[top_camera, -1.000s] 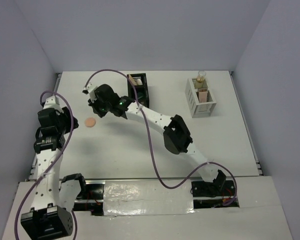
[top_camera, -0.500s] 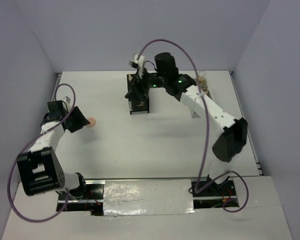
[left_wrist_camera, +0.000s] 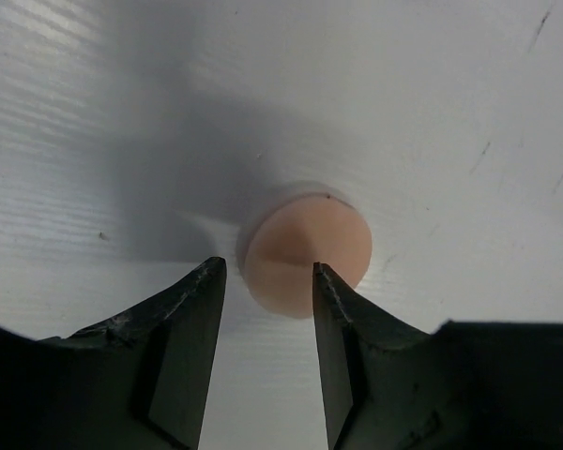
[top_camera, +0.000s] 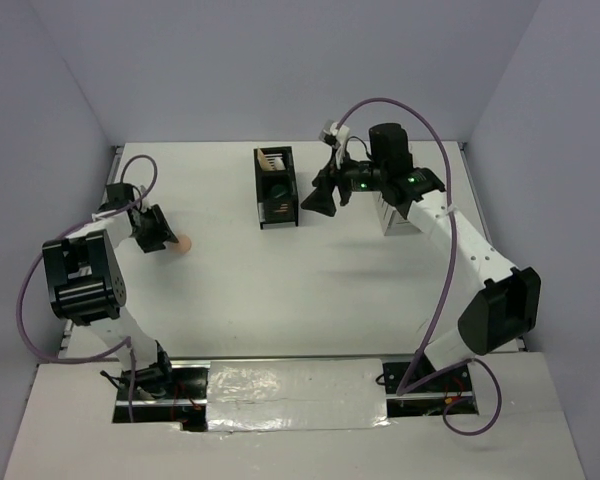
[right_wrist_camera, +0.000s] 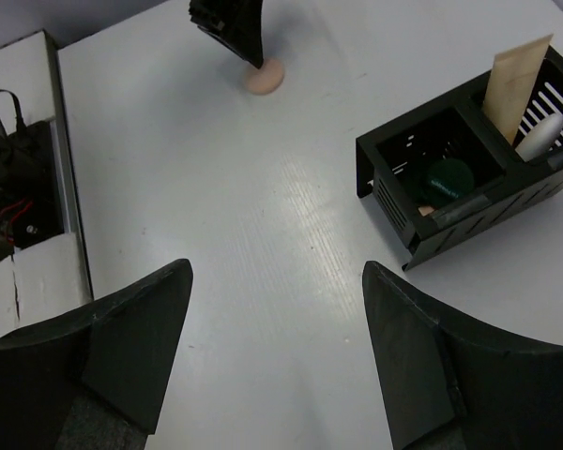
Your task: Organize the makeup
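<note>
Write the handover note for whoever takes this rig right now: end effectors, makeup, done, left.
Left end effector: open, tips at the edge of the peach puff, which lies flat on the table; not gripped.
Right end effector: open, empty, raised near the black organizer.
Done: dark green compact in one organizer compartment; beige palette and white oval compact in the next.
The white grid box is mostly hidden behind the right arm, contents unseen.
Left: probably only the puff, to grasp and stow.

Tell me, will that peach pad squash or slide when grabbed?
The peach puff lies flat and low, so it probably won't roll or tip. Its matte face looks soft: likely light, squashing slightly. The open left gripper might nudge it sideways.
</note>
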### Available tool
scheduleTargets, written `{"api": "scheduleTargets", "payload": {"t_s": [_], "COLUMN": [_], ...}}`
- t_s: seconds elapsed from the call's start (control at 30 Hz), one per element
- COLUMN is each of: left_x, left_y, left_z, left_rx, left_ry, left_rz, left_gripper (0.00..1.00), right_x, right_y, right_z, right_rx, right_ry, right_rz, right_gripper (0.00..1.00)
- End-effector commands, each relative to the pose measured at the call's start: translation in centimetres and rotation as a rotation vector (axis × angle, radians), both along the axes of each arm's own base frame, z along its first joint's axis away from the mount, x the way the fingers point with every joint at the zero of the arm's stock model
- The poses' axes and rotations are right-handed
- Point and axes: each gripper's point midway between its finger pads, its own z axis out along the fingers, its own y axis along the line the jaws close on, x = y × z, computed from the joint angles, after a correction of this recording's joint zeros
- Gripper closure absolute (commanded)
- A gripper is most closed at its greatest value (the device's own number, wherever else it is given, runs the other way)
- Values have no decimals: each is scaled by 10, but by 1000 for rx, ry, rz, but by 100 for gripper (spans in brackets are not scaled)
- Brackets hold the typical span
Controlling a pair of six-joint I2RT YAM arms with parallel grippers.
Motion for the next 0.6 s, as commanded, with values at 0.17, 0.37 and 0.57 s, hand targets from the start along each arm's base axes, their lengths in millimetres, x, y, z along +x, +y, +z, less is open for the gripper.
{"api": "scheduleTargets", "payload": {"t_s": [0.17, 0.37, 0.57], "left_x": [7, 2, 11], "left_y": [-1, -5, -26], "left_z": [-18, -29, 5], "left_rx": [147, 163, 112], "left_ry": [105, 126, -3], "left_rz": [-77, -99, -135], "left_gripper": [47, 78, 97], "right_x": [-9, -12, -11], "right_y": [-25, -34, -46], "right_z": [34, 33, 33], "right_rx": [69, 70, 68], "right_ry": [-48, -48, -58], "right_rz": [-42, -62, -98], "right_gripper": [20, 20, 20]}}
